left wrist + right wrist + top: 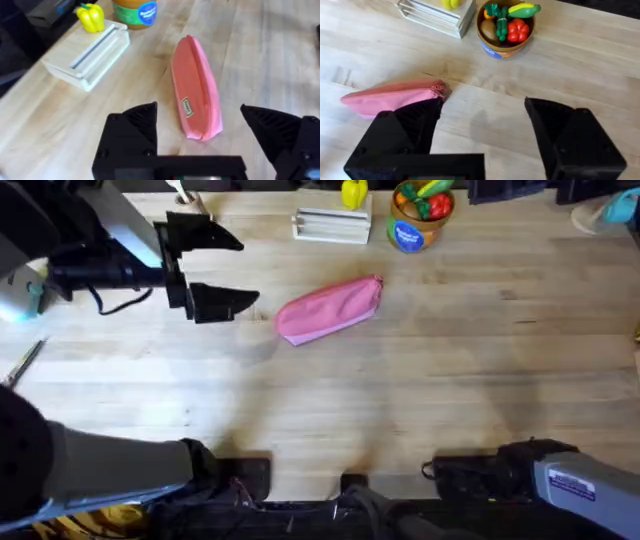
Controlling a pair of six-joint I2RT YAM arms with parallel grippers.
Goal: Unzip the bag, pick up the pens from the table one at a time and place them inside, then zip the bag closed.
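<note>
Looking down on the table (420, 390), I take the bag (330, 308) as my landmark: it lies zipped and slightly tilted near the middle. My left gripper (232, 272) hovers just beside its blunt end, fingers spread wide and empty. My right gripper (482, 125) is held high above the table (jaws apart too). Beyond the bag stands a bowl of toy vegetables (420, 216).

The large pale wooden plank table (440, 390) carries a soft pink fabric pencil pouch (330, 310) lying near its middle, a whitish slatted wooden rack (331, 226) with a yellow toy pepper (354, 193) at the far edge, and, just beside the rack, a round tub of colourful toy vegetables (420, 218).
</note>
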